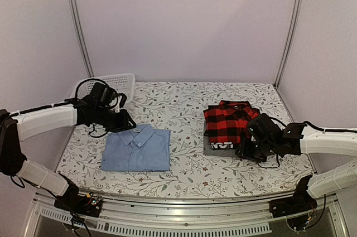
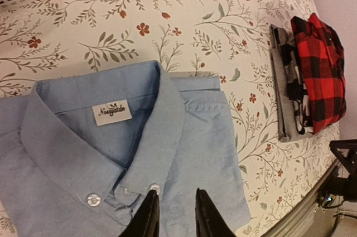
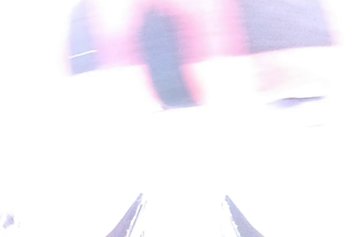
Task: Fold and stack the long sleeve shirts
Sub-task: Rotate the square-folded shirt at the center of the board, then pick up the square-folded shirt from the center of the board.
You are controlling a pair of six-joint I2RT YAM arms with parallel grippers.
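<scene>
1. the light blue shirt (image 1: 135,149) lies folded flat on the flowered table (image 1: 184,97), at about 8 o'clock from the table's middle in the top view. its collar is at the far edge.
2. the left gripper (image 1: 129,125) is at the collar, at about 12 o'clock of this shirt.
3. in the left wrist view the left gripper (image 2: 174,214) is over the shirt front, just below the collar. its two dark fingers (image 2: 148,217) stand a narrow gap apart. only flat blue cloth shows in the gap, and nothing is pinched there.
4. a white label (image 2: 111,112) sits inside the collar, and a white button (image 2: 93,198) is on the collar point at 9 o'clock of the fingers.
5. the red-and-black plaid shirt (image 1: 228,121) lies folded on top of the grey shirt (image 1: 220,146), at about 3 o'clock from the table's middle. a black one between them shows its white lettering at the near edge of the pile.
6. the right gripper (image 1: 244,152) is at the pile, at about 4 o'clock of it, near the grey shirt's edge.
7. the right wrist view is washed out by glare. the right gripper (image 3: 183,217) shows two fingers apart, but i cannot tell if cloth is between them.
8. the white basket (image 1: 114,82) stands at the far left, about 10 o'clock, apart from both shirts' places.
</scene>
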